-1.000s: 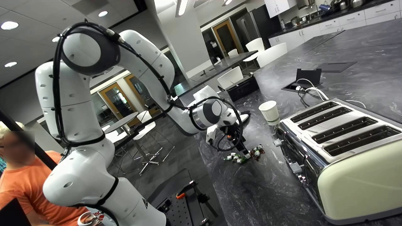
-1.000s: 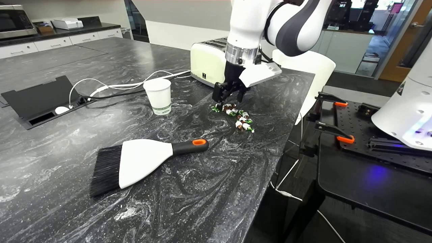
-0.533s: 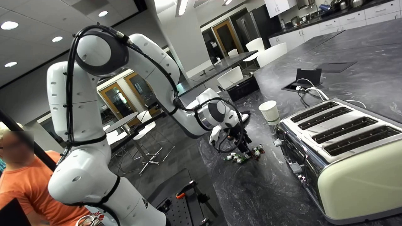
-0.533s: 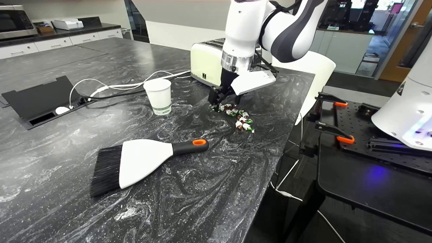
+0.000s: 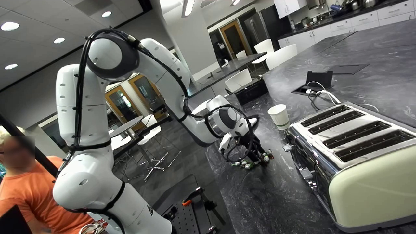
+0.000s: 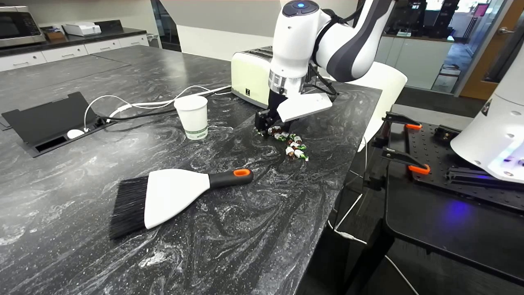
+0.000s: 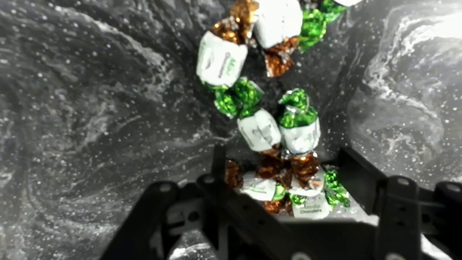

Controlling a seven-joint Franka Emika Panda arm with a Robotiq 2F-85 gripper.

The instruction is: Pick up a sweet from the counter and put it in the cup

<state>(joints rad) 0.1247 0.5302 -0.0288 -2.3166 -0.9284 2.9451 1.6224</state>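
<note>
Several sweets in white, green and brown wrappers lie in a line on the dark marbled counter (image 6: 262,246). They show in both exterior views, as sweets (image 6: 295,147) and sweets (image 5: 247,165), and as sweets (image 7: 301,139) in the wrist view. My gripper (image 7: 283,162) is open and low over the far end of the line. Its fingers stand on either side of several sweets, apart from each other. It also shows in both exterior views, as gripper (image 6: 273,125) and gripper (image 5: 258,158). A white paper cup (image 6: 193,116) stands upright nearby, also a cup (image 5: 279,116). No near-black cup shows.
A cream and chrome toaster (image 5: 364,182) stands near the paper cup and behind the gripper. A white and black brush (image 6: 176,192) lies on the counter. An open outlet box (image 6: 49,119) has white cables running to the toaster. The counter edge runs beside the sweets.
My gripper has come down, with a small sideways shift, from just above the sweets to around them at the counter. The fingers stay apart. The paper cup and the brush have not moved.
</note>
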